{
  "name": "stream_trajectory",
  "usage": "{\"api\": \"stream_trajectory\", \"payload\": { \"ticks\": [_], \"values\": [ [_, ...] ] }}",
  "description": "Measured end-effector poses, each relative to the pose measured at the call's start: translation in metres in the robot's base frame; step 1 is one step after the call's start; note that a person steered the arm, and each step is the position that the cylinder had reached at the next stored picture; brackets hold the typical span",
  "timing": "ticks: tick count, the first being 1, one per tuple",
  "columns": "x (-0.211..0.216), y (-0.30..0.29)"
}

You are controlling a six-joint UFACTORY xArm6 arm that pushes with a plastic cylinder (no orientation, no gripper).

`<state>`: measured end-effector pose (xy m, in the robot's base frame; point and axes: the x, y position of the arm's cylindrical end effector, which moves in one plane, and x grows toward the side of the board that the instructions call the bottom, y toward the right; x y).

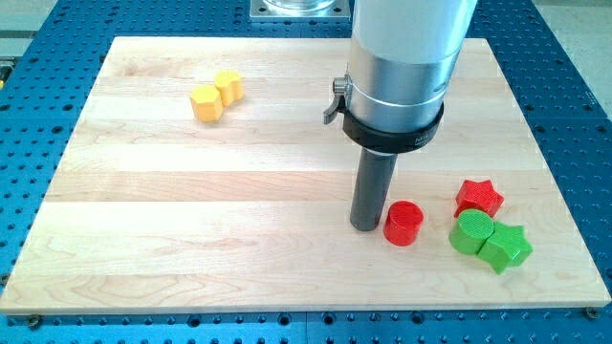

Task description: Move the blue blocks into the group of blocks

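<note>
No blue block shows anywhere in the camera view. My tip (364, 227) rests on the wooden board (239, 191), right of centre near the view's bottom. It stands just left of a red cylinder (404, 223), touching or nearly touching it. To the right of that lie a red star (478, 197), a green cylinder (471, 232) and a green star (506, 247), close together. The arm's wide silver body (402, 57) hides part of the board at the view's top; blue blocks could be behind it.
Two yellow blocks, a hexagon (206, 102) and another yellow block (229, 86), touch each other at the view's upper left. A blue perforated table (29, 124) surrounds the board.
</note>
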<state>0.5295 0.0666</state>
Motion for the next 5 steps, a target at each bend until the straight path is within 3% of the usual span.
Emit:
{"api": "stream_trajectory", "payload": {
  "ticks": [1,2,3,4,5],
  "values": [
    [0.017,-0.023],
    [0.021,0.030],
    [0.019,0.044],
    [0.019,-0.028],
    [0.019,-0.032]
  ]
}}
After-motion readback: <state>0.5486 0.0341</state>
